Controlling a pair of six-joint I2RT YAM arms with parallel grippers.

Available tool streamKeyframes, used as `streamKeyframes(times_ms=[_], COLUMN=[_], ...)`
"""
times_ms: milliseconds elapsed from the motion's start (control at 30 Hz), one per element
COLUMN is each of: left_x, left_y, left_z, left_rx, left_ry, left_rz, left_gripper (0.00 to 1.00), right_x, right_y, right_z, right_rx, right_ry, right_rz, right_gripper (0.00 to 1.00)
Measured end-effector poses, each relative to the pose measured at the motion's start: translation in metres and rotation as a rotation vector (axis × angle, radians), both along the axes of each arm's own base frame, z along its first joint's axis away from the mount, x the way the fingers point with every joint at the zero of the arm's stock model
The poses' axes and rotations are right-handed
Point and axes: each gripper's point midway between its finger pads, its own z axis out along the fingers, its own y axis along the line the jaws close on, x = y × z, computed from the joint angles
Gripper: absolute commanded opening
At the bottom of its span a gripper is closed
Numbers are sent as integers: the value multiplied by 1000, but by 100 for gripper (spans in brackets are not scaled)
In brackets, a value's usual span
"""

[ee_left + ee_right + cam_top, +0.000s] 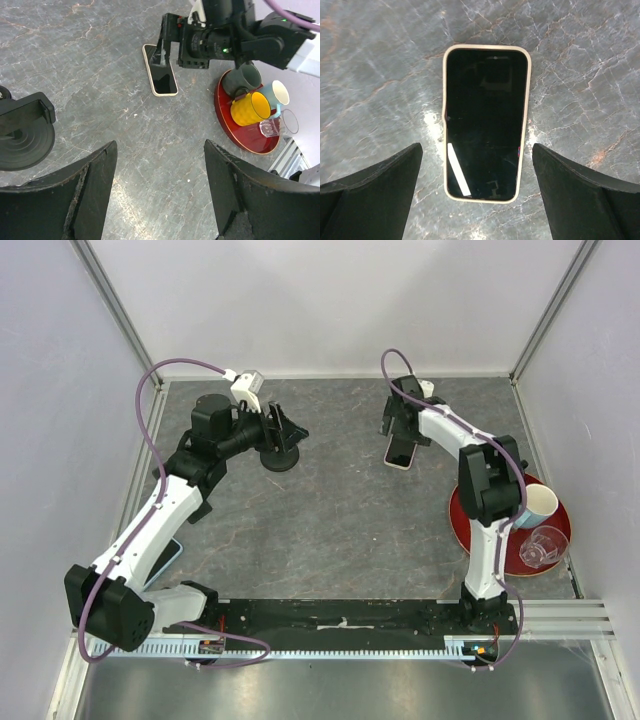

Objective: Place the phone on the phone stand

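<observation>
Phone (485,120) lies flat, edges clear between spread right fingers (370,195).

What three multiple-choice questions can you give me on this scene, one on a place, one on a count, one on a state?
1. Where is the phone?
A. On the phone stand
B. Flat on the table
C. On the red tray

2. How many drinking vessels stand on the red tray?
A. One
B. Four
C. Seven

3. How is the right gripper?
A. Open, holding nothing
B. Shut on the phone
C. Shut on nothing

Answers:
1 B, the phone lies screen up on the table.
2 B, the tray holds a grey mug, yellow cup, pale blue cup and clear glass.
3 A, its fingers stand wide apart over the phone.
</observation>
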Motion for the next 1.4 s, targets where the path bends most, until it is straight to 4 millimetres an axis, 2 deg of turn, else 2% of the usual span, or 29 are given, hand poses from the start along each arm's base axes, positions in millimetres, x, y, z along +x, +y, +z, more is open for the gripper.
streamKeyframes(times_ms=[167, 500, 733, 1067, 1400], left_x=[0, 0, 0, 0, 1], left_y=[1, 0, 0, 0, 2], left_z=[0, 0, 0, 0, 0], left_rx=[0, -1, -2, -2, -2], left_ry=[-1, 0, 0, 0, 0], left_rz=[2, -1, -3, -3, 2], left_gripper=[77, 77, 77, 77, 77], right_x=[-3, -2, 4, 7, 12], right_y=[1, -4, -1, -10, -10], right_z=[-21, -37, -44, -48, -52], right_rx=[-105, -182, -143, -78, -7], right_ry=[51, 88, 124, 159, 254], right_rz=[-34, -47, 23, 47, 63], right_gripper=[98, 98, 98, 98, 98])
